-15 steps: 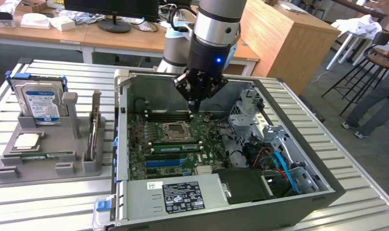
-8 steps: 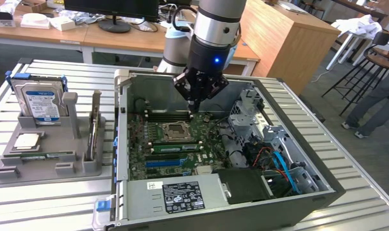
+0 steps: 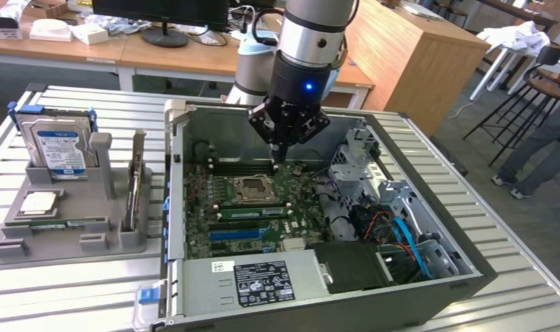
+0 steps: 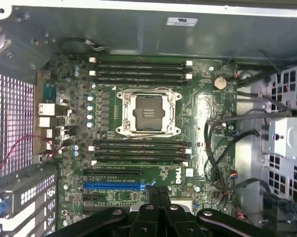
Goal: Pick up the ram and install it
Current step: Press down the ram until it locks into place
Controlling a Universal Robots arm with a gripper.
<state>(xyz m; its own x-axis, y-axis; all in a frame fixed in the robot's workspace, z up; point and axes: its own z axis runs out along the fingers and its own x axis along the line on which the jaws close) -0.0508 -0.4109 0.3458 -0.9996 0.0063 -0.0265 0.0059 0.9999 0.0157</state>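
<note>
- The pincer (image 3: 277,163) hangs over the board (image 3: 261,214) inside the open case (image 3: 428,180). Its jaws are pressed together with nothing between them.
- In the wrist view the shut tips (image 4: 158,196) point down at the slots (image 4: 141,152) beside the empty socket (image 4: 148,112). We judge that the arm is held high here so that the whole board can be seen.
- The ram (image 3: 66,223) lies flat in a groove of the grey holder (image 3: 67,242) on the tabletop (image 3: 77,290). It is outside the case and well apart from the pincer, toward the exterior view's left.
- We think the holder keeps each part in its own place, so the jaws can reach it without touching its neighbours.
- The ram looks like a long, thin green strip with paler patches. Its chips are too small for us to make out.
- Below the pincer, just past the socket, a similar green stick (image 3: 252,209) stands in a slot. We cannot tell whether it belongs to this task.
- The drive (image 3: 58,142) and card (image 3: 135,181) stand upright in the holder, near the ram.
</note>
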